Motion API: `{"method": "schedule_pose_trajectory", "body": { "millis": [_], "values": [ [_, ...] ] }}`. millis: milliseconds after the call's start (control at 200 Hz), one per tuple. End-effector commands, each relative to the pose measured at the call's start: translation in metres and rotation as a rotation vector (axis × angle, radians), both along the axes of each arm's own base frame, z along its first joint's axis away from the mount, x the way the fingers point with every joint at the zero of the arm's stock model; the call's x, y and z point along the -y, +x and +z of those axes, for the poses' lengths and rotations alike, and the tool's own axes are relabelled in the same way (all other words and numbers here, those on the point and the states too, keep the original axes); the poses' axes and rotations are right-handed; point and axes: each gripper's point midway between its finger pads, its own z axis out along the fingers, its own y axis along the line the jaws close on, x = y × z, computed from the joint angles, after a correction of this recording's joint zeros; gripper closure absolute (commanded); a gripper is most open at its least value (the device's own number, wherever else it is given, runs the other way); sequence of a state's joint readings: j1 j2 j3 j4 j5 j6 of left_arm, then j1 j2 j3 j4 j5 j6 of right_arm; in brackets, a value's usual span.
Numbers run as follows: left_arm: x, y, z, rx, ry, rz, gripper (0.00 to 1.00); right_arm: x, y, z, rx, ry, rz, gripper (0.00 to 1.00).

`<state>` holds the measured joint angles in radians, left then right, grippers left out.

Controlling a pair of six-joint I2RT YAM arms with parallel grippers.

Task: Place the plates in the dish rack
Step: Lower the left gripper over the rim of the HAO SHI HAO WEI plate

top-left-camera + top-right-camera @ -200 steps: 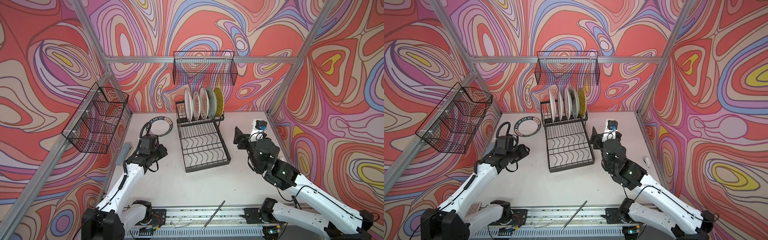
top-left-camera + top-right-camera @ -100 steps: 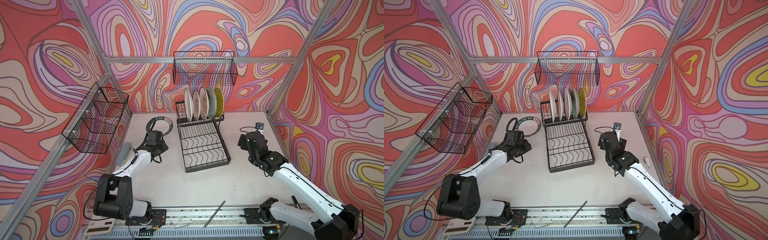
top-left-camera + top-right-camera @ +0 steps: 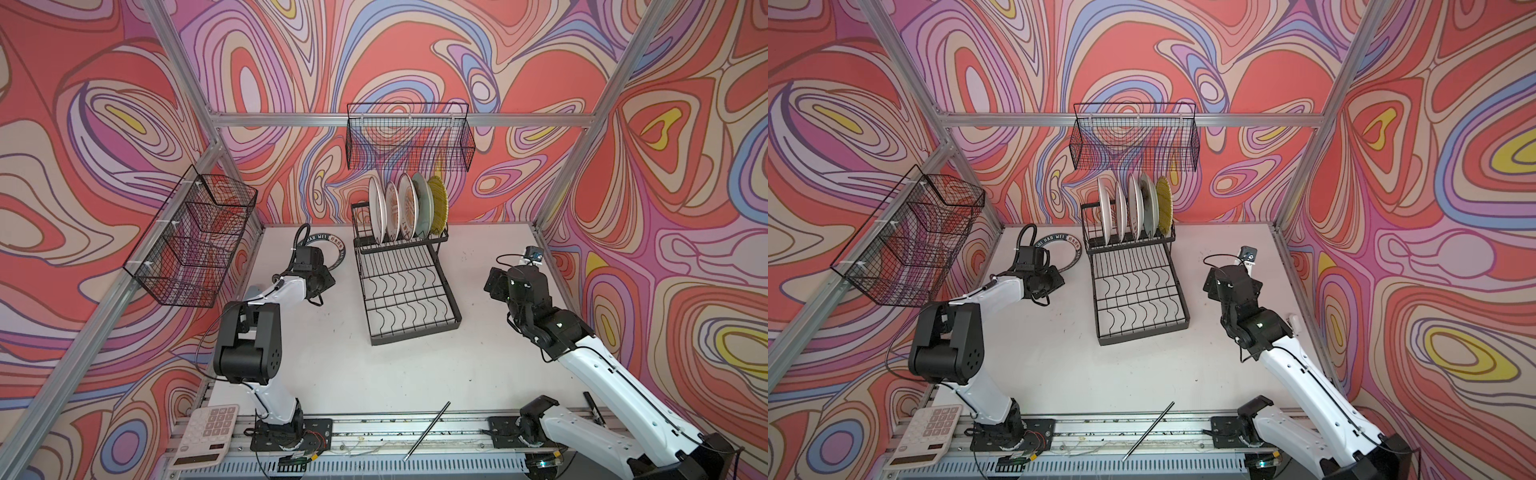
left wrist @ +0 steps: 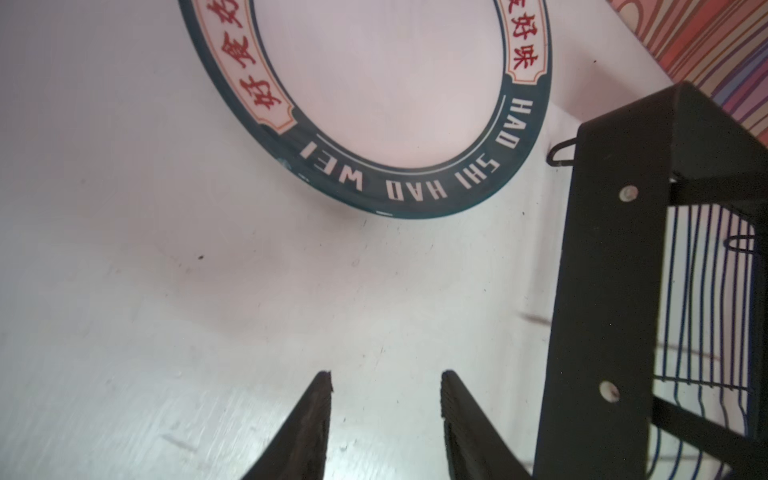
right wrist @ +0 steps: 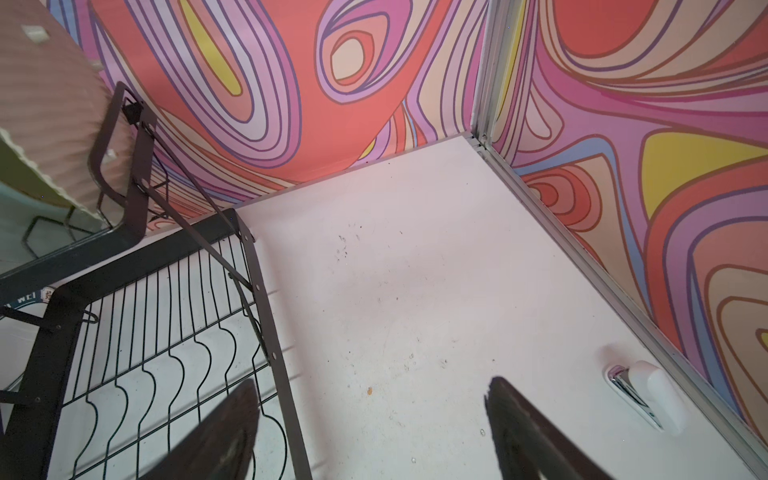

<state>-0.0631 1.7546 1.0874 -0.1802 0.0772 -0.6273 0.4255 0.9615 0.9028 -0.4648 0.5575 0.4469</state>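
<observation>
Five plates stand on edge in the raised tier of the black wire dish rack: three white ones, a pale green one and a yellow one. A plate with a black lettered rim lies flat on the table left of the rack. My left gripper hangs open and empty just short of its near rim. My right gripper is wide open and empty by the rack's right edge.
Black mesh baskets hang on the left wall and on the back wall above the rack. A calculator and a thin metal rod lie on the front rail. A small white object rests by the right wall.
My left gripper has moved toward the back, closer to the lettered plate, with its jaws slightly narrower. My right gripper has shifted right, away from the rack, and stayed open.
</observation>
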Motion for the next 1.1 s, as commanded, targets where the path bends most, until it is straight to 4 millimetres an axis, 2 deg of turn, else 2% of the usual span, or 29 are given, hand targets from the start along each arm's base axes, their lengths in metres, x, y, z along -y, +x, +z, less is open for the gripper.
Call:
{"method": "schedule_pose_trajectory", "body": {
  "millis": [0, 331, 686, 911, 1097],
  "values": [
    [-0.006, 0.020, 0.010, 0.041, 0.048, -0.010, 0.54, 0.005, -0.003, -0.004, -0.008, -0.003, -0.017, 0.12],
    [-0.014, 0.046, 0.012, 0.029, 0.110, -0.019, 0.57, 0.007, -0.002, -0.004, -0.021, -0.019, -0.029, 0.13],
    [-0.018, 0.070, -0.011, -0.080, 0.086, -0.005, 0.61, 0.012, -0.011, 0.005, -0.004, -0.005, -0.035, 0.14],
    [-0.018, 0.073, -0.024, -0.116, 0.055, -0.005, 0.60, 0.017, -0.020, 0.013, 0.014, 0.001, -0.048, 0.15],
    [-0.020, 0.066, -0.029, -0.136, 0.056, 0.014, 0.60, 0.020, -0.024, 0.017, 0.021, 0.004, -0.052, 0.15]
  ]
}}
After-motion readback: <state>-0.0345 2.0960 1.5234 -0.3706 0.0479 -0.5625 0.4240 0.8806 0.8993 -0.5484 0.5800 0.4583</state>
